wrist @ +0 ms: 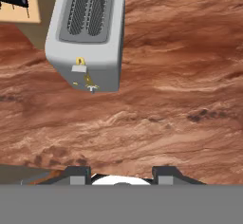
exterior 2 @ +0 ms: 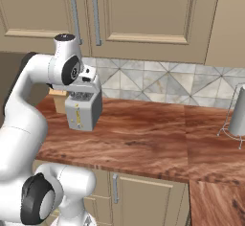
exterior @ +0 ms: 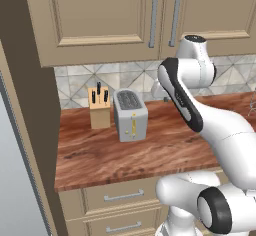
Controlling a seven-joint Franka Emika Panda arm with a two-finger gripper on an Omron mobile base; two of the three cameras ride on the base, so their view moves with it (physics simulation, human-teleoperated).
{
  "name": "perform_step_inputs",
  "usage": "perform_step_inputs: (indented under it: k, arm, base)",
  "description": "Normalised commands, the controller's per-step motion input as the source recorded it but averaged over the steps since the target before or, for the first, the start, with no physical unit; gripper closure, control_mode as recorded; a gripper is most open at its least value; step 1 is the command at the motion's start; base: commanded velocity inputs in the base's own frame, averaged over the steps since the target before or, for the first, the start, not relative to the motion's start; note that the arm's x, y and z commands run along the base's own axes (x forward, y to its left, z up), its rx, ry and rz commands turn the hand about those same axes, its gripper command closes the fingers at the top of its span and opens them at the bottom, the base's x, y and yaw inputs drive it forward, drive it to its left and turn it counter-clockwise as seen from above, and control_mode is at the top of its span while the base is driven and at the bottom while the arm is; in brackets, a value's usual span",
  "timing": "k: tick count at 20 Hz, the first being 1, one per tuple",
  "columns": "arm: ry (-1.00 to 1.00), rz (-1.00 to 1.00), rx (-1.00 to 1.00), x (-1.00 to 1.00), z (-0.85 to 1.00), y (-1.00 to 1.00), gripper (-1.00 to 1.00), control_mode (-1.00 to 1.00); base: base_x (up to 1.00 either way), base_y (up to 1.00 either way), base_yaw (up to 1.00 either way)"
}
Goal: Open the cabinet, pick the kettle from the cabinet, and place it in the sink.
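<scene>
Cabinet (exterior: pixel 107 20): hanging at 12 o'clock above the counter (exterior: pixel 150 152); both doors are sitting shut, so its contents are not showing.
Handles (exterior: pixel 153 16): two vertical silver bars running side by side at the door seam.
Gripper (wrist: pixel 122 173): pointing down over the counter; fingertips (wrist: pixel 78 174) are standing well apart, spread wide, gripping nothing.
Toaster (wrist: pixel 88 33): standing at 11 o'clock in the hand view, slots unoccupied.
Knife block (exterior: pixel 99 107): holding dark-handled knives, sitting just beside the toaster at its 9 o'clock.

Cabinet (exterior: pixel 100 15) doors shut; inside hidden.
</scene>
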Motion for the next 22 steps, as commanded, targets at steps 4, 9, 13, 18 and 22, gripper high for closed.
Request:
perform_step_inputs:
  k: [4, 9, 13, 18, 22]
  arm:
    - [0.00, 0.00, 0.00, -0.07, 0.00, 0.00, -1.00, -1.00]
    - [-0.36, 0.01, 0.00, -0.29, 0.03, 0.00, -1.00, -1.00]
    - [-0.46, 0.00, 0.00, -0.25, 0.18, 0.02, -1.00, -1.00]
    - [-0.34, 0.00, 0.00, -0.12, 0.36, 0.03, -1.00, -1.00]
    - [-0.03, 0.00, 0.00, 0.00, 0.42, 0.16, -1.00, -1.00]
  base:
    - [0.00, 0.00, 0.00]
    - [0.00, 0.00, 0.00]
    - [0.00, 0.00, 0.00]
    - [0.00, 0.00, 0.00]
    - [0.00, 0.00, 0.00]
